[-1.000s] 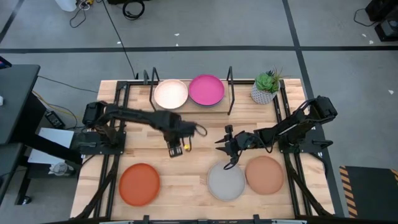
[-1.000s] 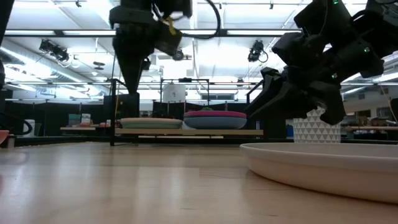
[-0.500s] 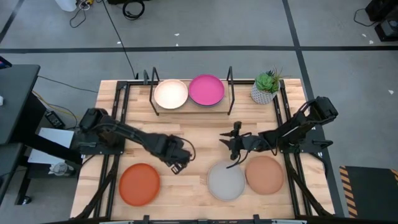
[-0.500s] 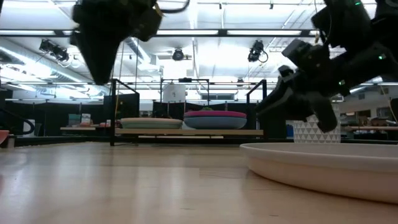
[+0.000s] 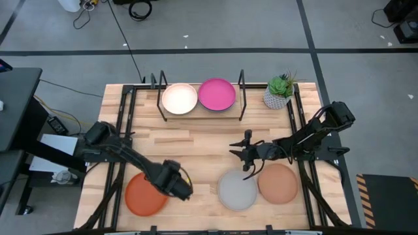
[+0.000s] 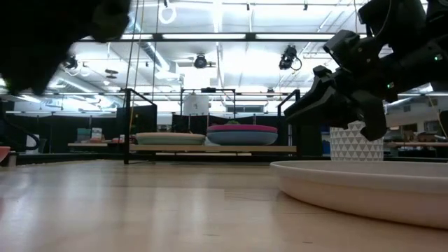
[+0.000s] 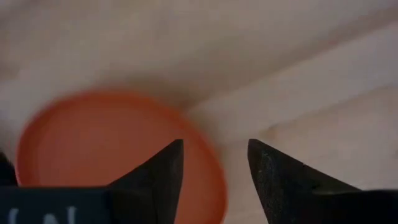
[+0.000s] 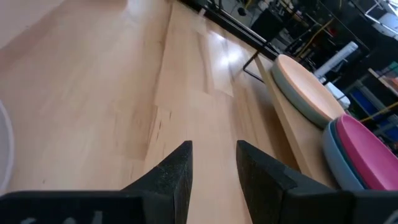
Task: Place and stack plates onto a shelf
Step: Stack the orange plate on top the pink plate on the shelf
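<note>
The shelf [image 5: 199, 111] stands at the table's far edge. On it are the cream plate [image 5: 179, 98] and the pink plate [image 5: 217, 94], which lies on a blue plate [image 8: 339, 167]. The orange plate [image 5: 145, 194], grey plate [image 5: 236, 190] and tan-brown plate [image 5: 278, 183] lie flat along the near edge. My left gripper [image 7: 214, 149] is open, over the orange plate's [image 7: 112, 149] right rim, touching nothing. My right gripper [image 5: 244, 155] is open, above the table just beyond the grey plate, pointing leftward across the table.
A potted plant [image 5: 279, 91] in a white pot stands right of the shelf. Black uprights [image 5: 241, 85] frame the shelf's ends. Bare wood [image 5: 202, 147] lies between the shelf and the near plates. In the low view a pale plate [image 6: 364, 189] fills the right foreground.
My left gripper has swung from the table's middle, in front of the shelf, toward the near edge and leftward, and has come down over the orange plate's right rim. The plates have not moved.
</note>
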Robot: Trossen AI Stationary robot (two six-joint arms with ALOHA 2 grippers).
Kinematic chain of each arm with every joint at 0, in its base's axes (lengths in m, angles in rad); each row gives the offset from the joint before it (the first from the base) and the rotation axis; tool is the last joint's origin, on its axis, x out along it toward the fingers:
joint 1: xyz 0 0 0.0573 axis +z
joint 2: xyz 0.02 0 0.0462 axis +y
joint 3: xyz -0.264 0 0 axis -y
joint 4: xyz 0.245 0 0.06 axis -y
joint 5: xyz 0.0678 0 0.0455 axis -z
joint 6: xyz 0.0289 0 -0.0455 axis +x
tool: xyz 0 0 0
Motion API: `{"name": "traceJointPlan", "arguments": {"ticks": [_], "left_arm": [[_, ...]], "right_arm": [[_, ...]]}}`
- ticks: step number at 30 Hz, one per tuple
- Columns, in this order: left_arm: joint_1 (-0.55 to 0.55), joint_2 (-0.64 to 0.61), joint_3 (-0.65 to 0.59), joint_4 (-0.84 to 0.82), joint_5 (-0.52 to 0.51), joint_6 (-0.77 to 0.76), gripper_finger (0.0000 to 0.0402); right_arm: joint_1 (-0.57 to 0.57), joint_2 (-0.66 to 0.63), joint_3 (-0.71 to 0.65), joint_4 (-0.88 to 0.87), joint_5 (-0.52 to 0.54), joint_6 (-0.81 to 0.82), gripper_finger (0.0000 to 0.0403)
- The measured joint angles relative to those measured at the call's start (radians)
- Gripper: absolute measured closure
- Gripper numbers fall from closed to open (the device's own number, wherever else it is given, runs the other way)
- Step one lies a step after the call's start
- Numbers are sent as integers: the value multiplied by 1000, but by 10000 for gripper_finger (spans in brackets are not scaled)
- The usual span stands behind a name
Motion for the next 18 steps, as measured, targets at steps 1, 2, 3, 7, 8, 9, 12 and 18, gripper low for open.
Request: {"name": "traceJointPlan", "arguments": {"ticks": [1,2,3,7,8,9,12,18], "left_arm": [[-11,18,0,1,31,-22,212],[-20,34,0,3,60,-32,211],[-25,51,-1,7,77,-34,211],[-23,88,0,72,83,-34,210],[-20,96,0,89,83,-33,210],[-18,106,0,101,90,-33,210],[-15,133,0,108,122,-27,210],[-17,152,1,95,156,-25,217]], "right_arm": [[0,0,0,3,-6,-8,273],[0,0,0,7,-12,-14,273],[0,0,0,14,-15,-19,273],[-1,0,-1,54,-16,-59,273],[-1,0,-1,58,-21,-67,273],[-1,0,-1,61,-31,-71,273],[-11,0,-1,68,-69,-85,273],[-46,0,-1,86,-126,-97,273]]}}
